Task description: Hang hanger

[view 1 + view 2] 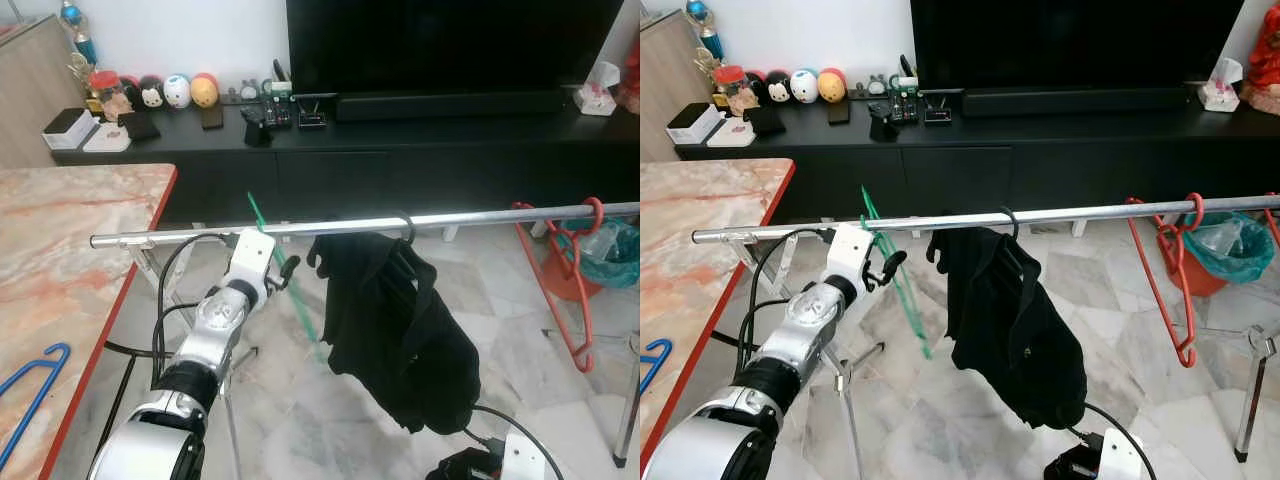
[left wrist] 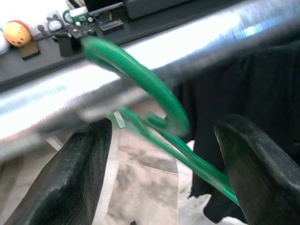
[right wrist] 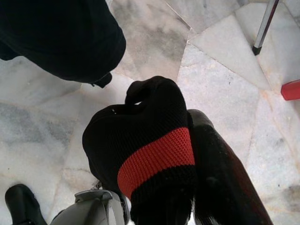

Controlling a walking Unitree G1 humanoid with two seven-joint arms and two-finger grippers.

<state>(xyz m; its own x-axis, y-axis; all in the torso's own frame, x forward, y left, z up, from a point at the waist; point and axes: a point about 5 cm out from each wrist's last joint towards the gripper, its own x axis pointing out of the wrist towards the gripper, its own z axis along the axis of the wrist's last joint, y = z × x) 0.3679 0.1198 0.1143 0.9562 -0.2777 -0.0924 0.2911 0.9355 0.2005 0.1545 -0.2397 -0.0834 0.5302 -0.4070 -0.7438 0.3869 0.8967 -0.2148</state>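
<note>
My left claw (image 2: 161, 154) is spread, fingers either side of the green hanger (image 1: 285, 270), whose hook sits over the rail (image 1: 330, 228) (body slanting down-right); I'd back straight off.

- A home living room: a large dark television (image 1: 450, 45) stands on a long black TV cabinet (image 1: 400, 150).
- Round toy figures (image 1: 178, 91), small boxes and remotes line the cabinet top beside the television.
- A tissue box (image 1: 597, 90) sits at the cabinet's far end.
- In front of the cabinet, a metal clothes rail (image 1: 400, 222) stands on a marble-tile floor (image 1: 300, 400).
- A marble tabletop (image 1: 60, 250) lies beside the rail.
</note>
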